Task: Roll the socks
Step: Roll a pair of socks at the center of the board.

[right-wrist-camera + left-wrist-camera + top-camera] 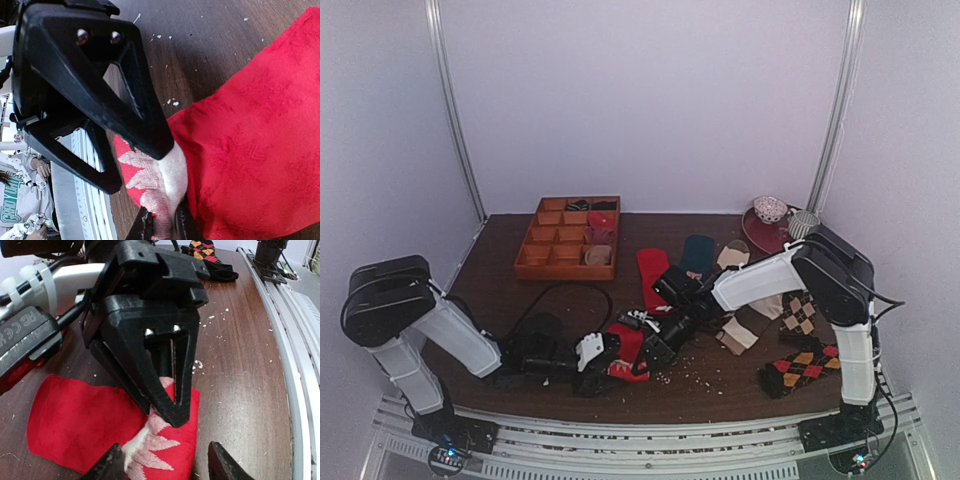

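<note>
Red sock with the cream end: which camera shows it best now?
Left wrist. Most of the red sock shows there, red body and cream end. Right wrist shows it close, with the right gripper shut on the cream end, but the body runs off frame. Top external shows the sock small, partly hidden by the arms.

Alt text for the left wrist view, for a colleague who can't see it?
The right gripper pinches the cream-patterned end of a red sock lying on the wooden table. The left gripper, open, frames that end at the bottom edge; an argyle sock lies far back.
</note>
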{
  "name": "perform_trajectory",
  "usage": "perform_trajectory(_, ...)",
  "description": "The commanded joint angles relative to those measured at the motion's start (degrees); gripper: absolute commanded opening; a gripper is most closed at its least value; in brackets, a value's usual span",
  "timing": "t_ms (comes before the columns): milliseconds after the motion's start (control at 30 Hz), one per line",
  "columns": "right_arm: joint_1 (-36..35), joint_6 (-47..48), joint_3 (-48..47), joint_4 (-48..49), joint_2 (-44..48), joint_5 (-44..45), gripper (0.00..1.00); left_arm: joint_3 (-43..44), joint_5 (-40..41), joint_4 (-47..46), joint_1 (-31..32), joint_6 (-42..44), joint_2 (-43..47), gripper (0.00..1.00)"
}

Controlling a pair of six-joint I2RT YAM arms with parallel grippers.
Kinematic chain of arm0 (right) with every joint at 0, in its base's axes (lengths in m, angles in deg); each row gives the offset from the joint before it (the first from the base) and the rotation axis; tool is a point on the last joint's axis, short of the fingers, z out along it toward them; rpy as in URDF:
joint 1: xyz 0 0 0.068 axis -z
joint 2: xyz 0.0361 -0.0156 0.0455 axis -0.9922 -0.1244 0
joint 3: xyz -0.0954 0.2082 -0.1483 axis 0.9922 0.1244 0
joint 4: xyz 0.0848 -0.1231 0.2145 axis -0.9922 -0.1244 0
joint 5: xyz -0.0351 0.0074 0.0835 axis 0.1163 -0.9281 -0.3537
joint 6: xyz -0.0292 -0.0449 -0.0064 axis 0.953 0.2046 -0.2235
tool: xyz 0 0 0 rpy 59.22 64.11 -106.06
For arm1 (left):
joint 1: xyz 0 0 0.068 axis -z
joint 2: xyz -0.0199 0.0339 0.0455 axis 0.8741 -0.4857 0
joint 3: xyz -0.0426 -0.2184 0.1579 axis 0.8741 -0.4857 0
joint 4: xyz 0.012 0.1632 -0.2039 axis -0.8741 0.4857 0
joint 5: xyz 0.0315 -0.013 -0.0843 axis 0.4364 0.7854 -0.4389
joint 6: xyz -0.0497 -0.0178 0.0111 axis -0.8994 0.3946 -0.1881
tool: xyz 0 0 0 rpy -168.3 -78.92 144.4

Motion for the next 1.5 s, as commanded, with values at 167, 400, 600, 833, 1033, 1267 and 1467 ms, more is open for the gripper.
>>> perform_trajectory(167, 0.34, -0.81, 2.73, -9.9, -4.68, 7.65, 0.1, 2.07, -2.17, -1.61, 0.6, -1.16, -5.36, 0.26)
perform_trajectory(400, 0.59, -2.26, 2.69, -7.21, -4.02, 6.47, 0.13, 3.62, 1.35, 3.13, 0.6, -4.93, -8.28, 0.0)
perform_trajectory(600, 1.52, -3.89, 8.18, 7.41, 5.62, 9.02, 0.34, 5.53, -0.33, 13.89, -2.03, -19.71, -13.39, 0.0)
perform_trajectory(833, 2.32, 3.19, 20.03, 30.78, 18.22, 14.19, 0.39, -1.96, -8.73, 9.25, -5.4, -38.55, -17.64, 0.0)
perform_trajectory(1033, -0.76, 18.0, 34.05, 49.75, 26.69, 16.93, 0.52, -4.63, -13.03, 12.76, -7.51, -41.29, -17.73, 0.0)
perform_trajectory(1267, -8.26, 35.23, 27.15, 32.58, 23.58, 24.53, 0.55, -2.67, -15.33, 17.43, -8.2, -39.94, -19.19, 0.0)
perform_trajectory(1467, -9.07, 37.38, 26.52, 32.66, 20.75, 26.4, 0.56, -3.43, -15.92, 15.77, -8.36, -40.88, -20.28, 0.0)
